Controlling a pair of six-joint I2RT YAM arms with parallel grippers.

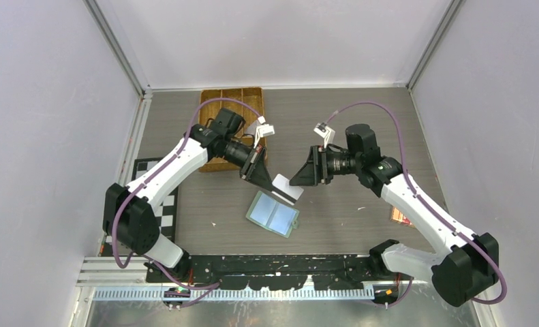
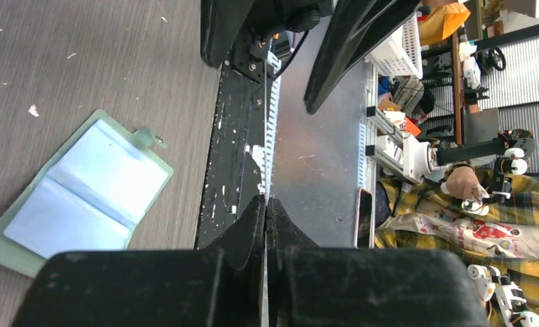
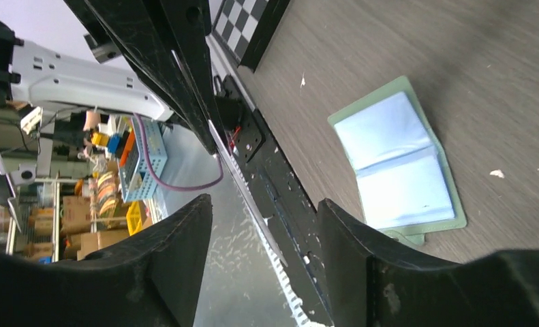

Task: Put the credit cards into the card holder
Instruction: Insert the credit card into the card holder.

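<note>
Tray (image 1: pixel 232 91) far left; card holder (image 1: pixel 273 213) open flat, near centre; white credit card (image 1: pixel 287 188) aloft just beyond it, pinched by left gripper (image 1: pixel 272 182); right gripper (image 1: pixel 298 180), jaws apart astride its edge, should close squarely before any release.

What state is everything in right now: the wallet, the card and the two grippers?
card holder: lying open flat, pockets up.
credit card: lifted, pinched at one end.
left gripper: shut on the credit card.
right gripper: open, at the card's free end.
</note>
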